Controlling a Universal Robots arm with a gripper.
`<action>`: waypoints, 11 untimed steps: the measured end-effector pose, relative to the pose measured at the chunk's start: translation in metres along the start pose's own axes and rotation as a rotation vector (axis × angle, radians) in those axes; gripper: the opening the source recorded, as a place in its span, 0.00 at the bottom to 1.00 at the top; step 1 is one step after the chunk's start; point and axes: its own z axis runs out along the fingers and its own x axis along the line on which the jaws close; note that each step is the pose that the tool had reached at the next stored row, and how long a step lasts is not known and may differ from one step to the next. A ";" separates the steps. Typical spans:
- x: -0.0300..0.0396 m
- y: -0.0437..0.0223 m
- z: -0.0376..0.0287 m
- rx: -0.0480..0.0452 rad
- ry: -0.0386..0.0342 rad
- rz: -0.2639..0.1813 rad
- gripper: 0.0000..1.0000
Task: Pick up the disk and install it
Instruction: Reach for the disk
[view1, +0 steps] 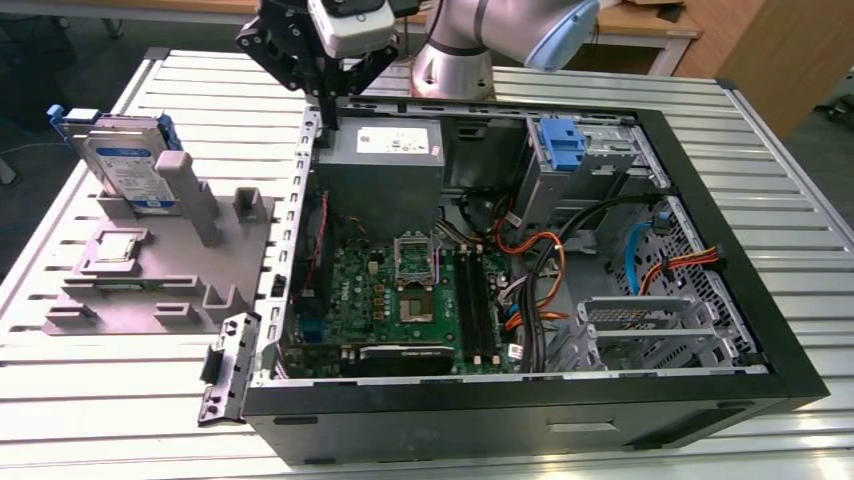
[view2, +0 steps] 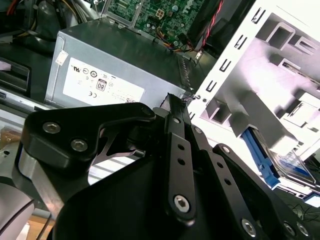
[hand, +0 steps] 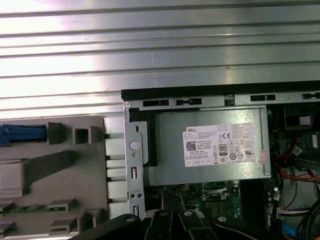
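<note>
In the exterior view the tool (view1: 323, 112) hangs over the open case (view1: 534, 410), above the corner that holds the power supply (view1: 387, 145). Its fingers are pressed together and hold nothing. The disk (view1: 127, 165) stands upright in a grey fixture (view1: 134, 270) on the desk (view1: 80, 400), outside the case beside its wall and well apart from the tool. In the second wrist view the tool (view2: 172, 102) points its closed tips at the case edge by the power supply (view2: 115, 65), and the disk (view2: 290, 167) shows beyond the case wall. In the first wrist view the tool (hand: 172, 215) sits above the case, and the disk (hand: 22, 135) shows its blue edge in the fixture (hand: 50, 170) outside the case.
</note>
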 end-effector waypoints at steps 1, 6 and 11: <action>0.0002 0.0000 0.0001 0.0000 0.0001 0.000 0.10; 0.0017 -0.0001 0.0007 -0.0002 0.0002 0.000 0.10; 0.0036 -0.0003 0.0011 0.0000 0.0004 0.000 0.10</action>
